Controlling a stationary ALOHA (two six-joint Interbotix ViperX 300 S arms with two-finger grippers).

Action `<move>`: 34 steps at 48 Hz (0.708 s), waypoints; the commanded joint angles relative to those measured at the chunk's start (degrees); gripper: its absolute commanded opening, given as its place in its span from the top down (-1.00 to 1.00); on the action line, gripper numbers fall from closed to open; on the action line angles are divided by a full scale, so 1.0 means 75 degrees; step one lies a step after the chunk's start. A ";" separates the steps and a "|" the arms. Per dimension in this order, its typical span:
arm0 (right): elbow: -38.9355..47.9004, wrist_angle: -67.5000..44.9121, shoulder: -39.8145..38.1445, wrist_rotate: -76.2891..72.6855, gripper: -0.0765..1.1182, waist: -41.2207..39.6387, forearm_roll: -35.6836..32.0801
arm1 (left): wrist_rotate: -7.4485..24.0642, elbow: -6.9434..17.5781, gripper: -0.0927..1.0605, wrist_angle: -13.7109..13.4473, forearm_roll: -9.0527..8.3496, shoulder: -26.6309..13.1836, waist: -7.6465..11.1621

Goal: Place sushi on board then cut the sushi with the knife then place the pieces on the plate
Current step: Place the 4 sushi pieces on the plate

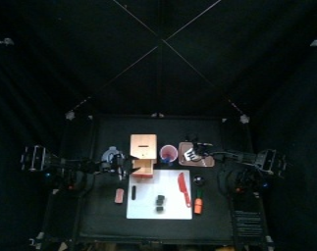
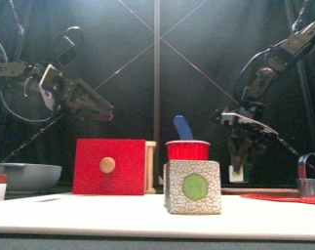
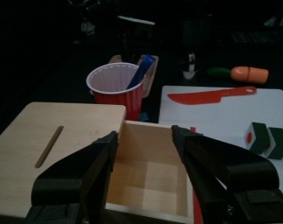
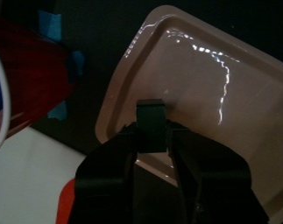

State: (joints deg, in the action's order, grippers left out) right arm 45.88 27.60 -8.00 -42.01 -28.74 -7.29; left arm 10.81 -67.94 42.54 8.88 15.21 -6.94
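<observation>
Black curtains close in the booth on three sides, and the small black bench [image 1: 102, 224] carries the whole set-up. A white cutting board [image 1: 147, 211] lies toward the front edge. The first step looks done: pieces of the sushi roll [image 1: 161, 203] rest on the board, and a red toy knife [image 1: 184, 184] lies on the board just beside them, toward the back. An orange toy [image 1: 197, 205] sits at the board's right edge. As far as these views show, the roll is in separate pieces, so the cutting is done and nobody holds the knife. Behind the board stand a pale wooden box [image 3: 61, 149] and a red cup [image 3: 112, 83] with a blue knife [image 3: 141, 70] in it. The left pincer [image 3: 146, 136] hangs over the box's open compartment with its jaws spread wide and nothing between them. The right pincer [image 4: 152, 118] is at the pink tray [image 4: 214, 79], which lies behind the board's right corner, next to the cup. Its jaws appear to hold a cut piece of sushi above the tray. Judging from this, a piece is being carried to the plate after the cut. What remains is to put the held piece, and then the others, on the tray, which holds no sushi.
</observation>
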 commanded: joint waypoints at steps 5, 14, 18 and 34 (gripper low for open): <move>-0.0176 -0.0398 0.0082 0.0000 -0.12 -0.0211 -0.0105 | 0.0000 0.0047 -0.69 0.0035 0.0012 0.0070 -0.0012; -0.0152 -0.0480 0.0188 -0.0012 -0.53 -0.0176 -0.0199 | 0.0000 0.0012 -0.69 0.0023 0.0012 0.0070 0.0000; -0.0164 -0.0480 0.0211 -0.0012 -0.60 -0.0176 -0.0211 | 0.0000 0.0012 -0.69 0.0035 0.0012 0.0070 0.0000; -0.0035 0.1430 -0.0902 0.0082 -0.60 0.1430 -0.0316 | -0.0023 0.0082 -0.69 0.0023 0.0082 0.0070 0.0023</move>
State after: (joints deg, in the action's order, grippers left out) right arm 45.97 35.95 -12.22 -41.40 -22.15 -9.76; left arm 10.63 -68.82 42.54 9.23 15.21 -6.86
